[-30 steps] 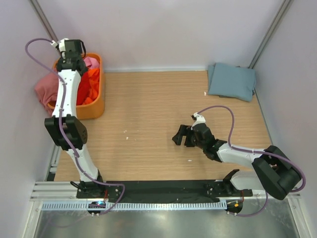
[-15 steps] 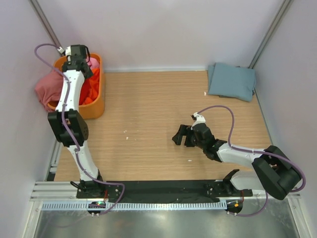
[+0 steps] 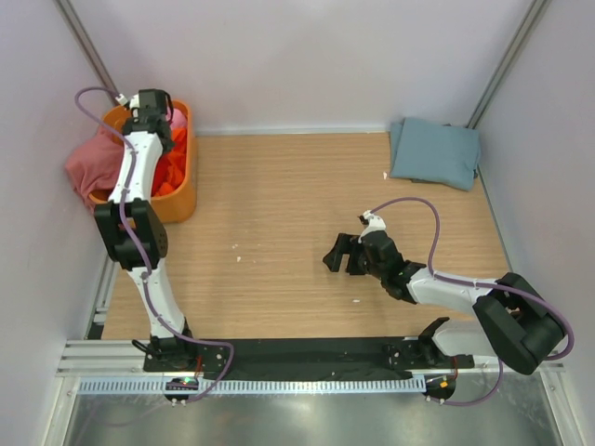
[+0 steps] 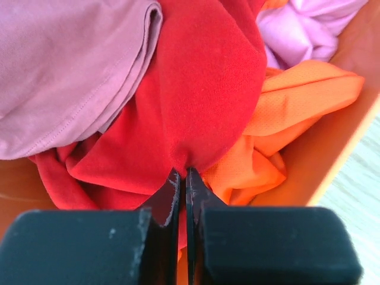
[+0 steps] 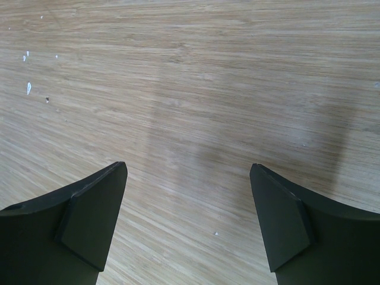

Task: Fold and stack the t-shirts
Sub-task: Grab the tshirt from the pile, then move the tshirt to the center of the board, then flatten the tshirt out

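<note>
Left pincer [image 4: 185,172]: fingers pressed together, pinching a gathered fold of the red t-shirt [image 4: 202,89]. The cloth puckers into a point right at the tips. In the top view this arm reaches to the upper left of the frame, with its wrist over the tub [image 3: 178,200].

Contents of the tub, per the left wrist view:
- The red t-shirt lies crumpled through the middle of the frame.
- The dusty rose t-shirt [image 4: 65,65] fills the upper left and overlaps the red one. In the top view it spills over the tub's left rim.
- The orange t-shirt [image 4: 297,101] lies right of centre, touching the red one and pressed against the tub wall.
- The pink t-shirt [image 4: 303,29] is bunched in the upper right corner, above the orange one.

Right pincer [image 5: 187,168]: fingers spread wide, nothing between them, only bare wood grain of the counter [image 3: 279,204] below. In the top view it sits low, right of centre, well apart from the tub.

The grey-blue t-shirt [image 3: 434,151] lies folded flat on the counter in the upper right of the top view, near the back wall, well apart from both pincers.
</note>
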Tool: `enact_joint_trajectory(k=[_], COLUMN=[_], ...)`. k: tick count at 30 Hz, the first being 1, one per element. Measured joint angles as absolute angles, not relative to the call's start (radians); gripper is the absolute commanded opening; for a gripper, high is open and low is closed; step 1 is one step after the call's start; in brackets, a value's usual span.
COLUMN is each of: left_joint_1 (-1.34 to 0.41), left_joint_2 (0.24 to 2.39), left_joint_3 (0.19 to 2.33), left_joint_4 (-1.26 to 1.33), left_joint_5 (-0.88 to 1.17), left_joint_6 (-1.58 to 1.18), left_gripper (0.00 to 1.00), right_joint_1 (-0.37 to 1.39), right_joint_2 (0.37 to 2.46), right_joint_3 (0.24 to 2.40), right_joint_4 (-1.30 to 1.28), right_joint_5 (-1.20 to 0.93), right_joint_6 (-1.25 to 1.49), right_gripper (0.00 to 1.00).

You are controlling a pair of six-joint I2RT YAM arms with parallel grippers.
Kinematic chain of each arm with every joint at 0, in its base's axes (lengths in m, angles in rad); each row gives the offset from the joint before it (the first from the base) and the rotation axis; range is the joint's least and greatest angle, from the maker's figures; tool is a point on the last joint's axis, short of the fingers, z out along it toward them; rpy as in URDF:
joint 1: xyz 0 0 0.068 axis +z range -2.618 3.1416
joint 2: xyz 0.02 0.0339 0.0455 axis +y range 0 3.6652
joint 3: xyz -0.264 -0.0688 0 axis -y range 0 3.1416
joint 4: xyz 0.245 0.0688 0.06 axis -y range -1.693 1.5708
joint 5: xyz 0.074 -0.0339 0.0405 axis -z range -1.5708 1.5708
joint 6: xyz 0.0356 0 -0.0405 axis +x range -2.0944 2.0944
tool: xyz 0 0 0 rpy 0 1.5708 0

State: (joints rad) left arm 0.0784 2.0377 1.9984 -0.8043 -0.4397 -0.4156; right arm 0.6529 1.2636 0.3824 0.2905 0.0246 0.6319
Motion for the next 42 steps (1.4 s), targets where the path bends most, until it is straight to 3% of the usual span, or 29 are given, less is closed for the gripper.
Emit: enact_joint_trajectory(k=[6, 9, 11, 15, 16, 17, 18, 19, 24, 28, 32, 37, 42], left_joint_1=[0.043, -0.070, -0.232, -0.584, -0.614, -0.617, -0.595, -0.566, -0.530, -0.530, -0.532, -0.535, -0.558], left_joint_2=[2.004, 1.983, 1.922, 1.700, 1.639, 1.562, 1.490, 1.417, 1.220, 1.248, 1.301, 1.266, 1.252], left_joint_3=[2.120, 2.337, 2.426, 2.372, 2.325, 2.263, 2.196, 2.107, 1.768, 1.544, 1.348, 1.196, 1.150], left_joint_4=[-0.837, -0.842, -0.785, -0.649, -0.630, -0.621, -0.612, -0.586, -0.605, -0.671, -0.739, -0.738, -0.716], left_joint_5=[-0.411, -0.462, -0.533, -0.570, -0.570, -0.574, -0.586, -0.595, -0.579, -0.547, -0.473, -0.334, -0.254], left_joint_6=[-0.442, -0.404, -0.329, -0.235, -0.229, -0.228, -0.225, -0.234, -0.308, -0.395, -0.476, -0.571, -0.598], left_gripper=[0.00, 0.00, 0.01, 0.09, 0.19, 0.40, 0.85, 0.99, 1.00, 1.00, 0.98, 0.93, 0.91], right_joint_1=[0.653, 0.653, 0.653, 0.653, 0.653, 0.653, 0.653, 0.653, 0.653, 0.653, 0.653, 0.640, 0.443], right_joint_2=[1.263, 1.220, 1.149, 0.892, 0.834, 0.766, 0.701, 0.653, 0.538, 0.552, 0.565, 0.781, 1.038], right_joint_3=[0.382, 0.360, 0.319, 0.247, 0.251, 0.268, 0.295, 0.326, 0.626, 0.884, 0.972, 0.963, 0.885], right_joint_4=[0.290, 0.292, 0.312, 0.252, 0.221, 0.173, 0.112, 0.062, -0.229, -0.436, -0.567, -0.684, -0.654], right_joint_5=[0.027, 0.044, 0.061, 0.114, 0.129, 0.154, 0.184, 0.207, 0.418, 0.623, 0.741, 0.749, 0.485], right_joint_6=[0.632, 0.641, 0.651, 0.658, 0.656, 0.651, 0.642, 0.630, 0.551, 0.540, 0.550, 0.607, 0.628], right_gripper=[0.89, 0.89, 0.90, 0.94, 0.96, 0.97, 0.99, 1.00, 1.00, 1.00, 1.00, 1.00, 0.89])
